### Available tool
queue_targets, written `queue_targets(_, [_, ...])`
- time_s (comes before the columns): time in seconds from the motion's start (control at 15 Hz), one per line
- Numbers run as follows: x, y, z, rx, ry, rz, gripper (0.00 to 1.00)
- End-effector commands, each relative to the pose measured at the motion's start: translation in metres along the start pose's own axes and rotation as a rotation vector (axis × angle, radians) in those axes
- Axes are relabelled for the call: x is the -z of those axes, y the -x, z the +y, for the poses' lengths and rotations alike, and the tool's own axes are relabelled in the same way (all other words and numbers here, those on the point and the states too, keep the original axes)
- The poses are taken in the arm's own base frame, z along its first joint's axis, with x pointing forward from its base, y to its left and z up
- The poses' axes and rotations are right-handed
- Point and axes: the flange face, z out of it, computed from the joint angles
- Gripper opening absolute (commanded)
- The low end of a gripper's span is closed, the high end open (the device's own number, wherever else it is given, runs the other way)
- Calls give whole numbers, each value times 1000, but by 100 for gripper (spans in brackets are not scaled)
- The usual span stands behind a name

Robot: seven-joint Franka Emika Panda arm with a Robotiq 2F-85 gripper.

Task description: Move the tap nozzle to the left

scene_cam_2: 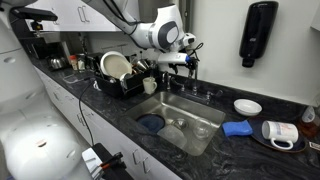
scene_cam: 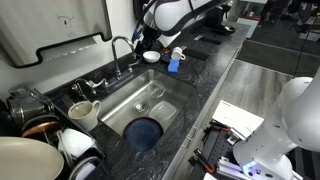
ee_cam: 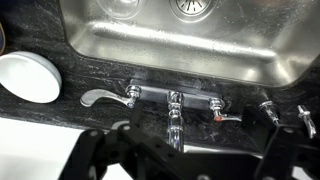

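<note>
The tap nozzle [ee_cam: 173, 122] is a slim chrome gooseneck rising from the back rim of the steel sink [ee_cam: 250, 62]. It also shows in both exterior views [scene_cam: 118, 43] [scene_cam_2: 191, 72]. My gripper [ee_cam: 190, 152] is open. Its dark fingers stand on either side of the spout with gaps on both sides, touching nothing. In both exterior views the gripper [scene_cam: 141, 40] [scene_cam_2: 186, 56] sits at the top of the arch. The spout's tip is hidden in the wrist view.
Short chrome handles [ee_cam: 102, 96] [ee_cam: 226, 113] flank the spout's base. A white bowl [ee_cam: 28, 77] [scene_cam_2: 247, 106], a blue cloth [scene_cam: 173, 66] and mugs [scene_cam: 84, 112] [scene_cam_2: 280, 132] sit on the dark counter. A dish rack [scene_cam_2: 124, 76] holds plates. A blue disc [scene_cam: 143, 132] lies in the sink.
</note>
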Motion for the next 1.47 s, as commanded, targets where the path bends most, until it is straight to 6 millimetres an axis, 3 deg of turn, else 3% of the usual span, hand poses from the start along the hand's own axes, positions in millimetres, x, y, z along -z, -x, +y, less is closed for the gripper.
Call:
queue_targets(0.0, [-10,-22,7,35,9,15,100])
queue_targets(0.93, [-42,-52,7,187,-91,27,100])
queue_targets(1.0, [-43,-53,6,182,-92,23,78])
queue_targets(1.13, [-44,-55,8,154,-71,20,68])
queue_targets(1.4, [-46,-55,13,69,-38,5,39])
